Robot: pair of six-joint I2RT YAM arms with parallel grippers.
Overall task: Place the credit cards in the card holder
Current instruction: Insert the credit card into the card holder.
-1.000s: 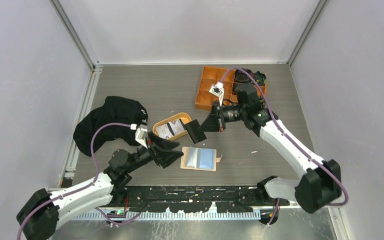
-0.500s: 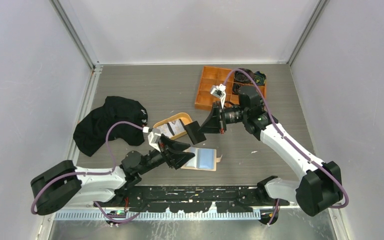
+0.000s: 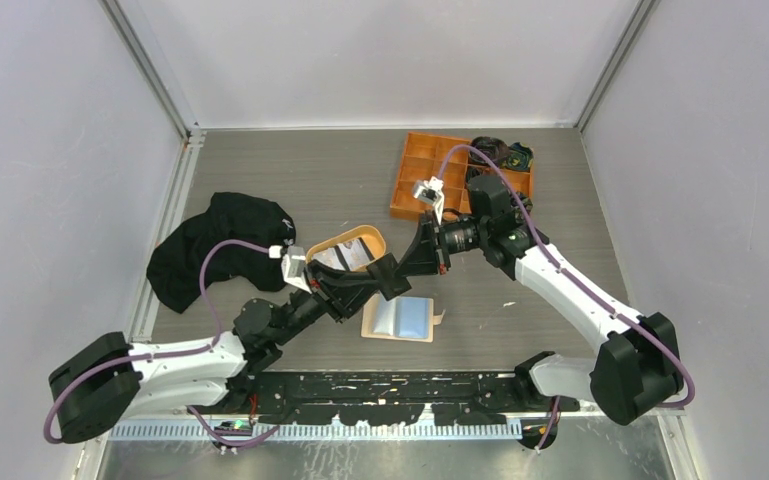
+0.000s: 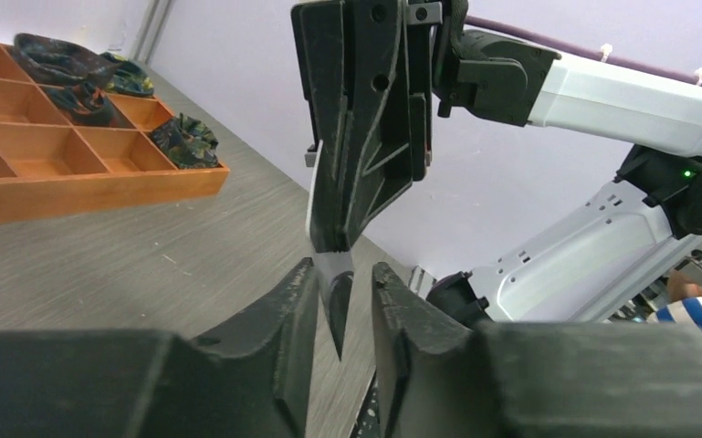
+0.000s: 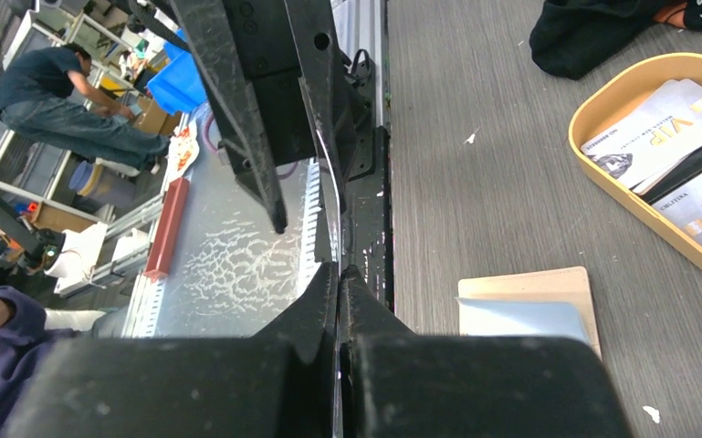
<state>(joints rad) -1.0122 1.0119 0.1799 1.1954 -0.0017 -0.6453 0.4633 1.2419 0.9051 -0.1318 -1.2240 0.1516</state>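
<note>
- A grey wood-grain table (image 3: 290, 180), boxed in by pale walls, fills the middle of the overhead frame.
- A crumpled black cloth (image 3: 215, 245) lies at centre left, close to the table's left edge.
- An oval tan tray (image 3: 358, 231) sits at centre frame, just right of the cloth.
- The beige card holder (image 3: 372, 322) lies open and flat below the tray, toward the bottom of the frame.
- An orange compartment box (image 3: 407, 170) rests at upper right.
- A small pale scrap (image 3: 508, 304) lies right of the card holder.

Card holder (image 3: 369, 322): beige-pink. Blue card (image 3: 415, 318): light blue. Black card (image 3: 392, 276): plain. Oval tray (image 5: 657, 228): orange-tan. Compartment box (image 3: 422, 178): orange. Cloth (image 3: 215, 248): black. Table (image 3: 300, 180): grey wood-grain.
</note>
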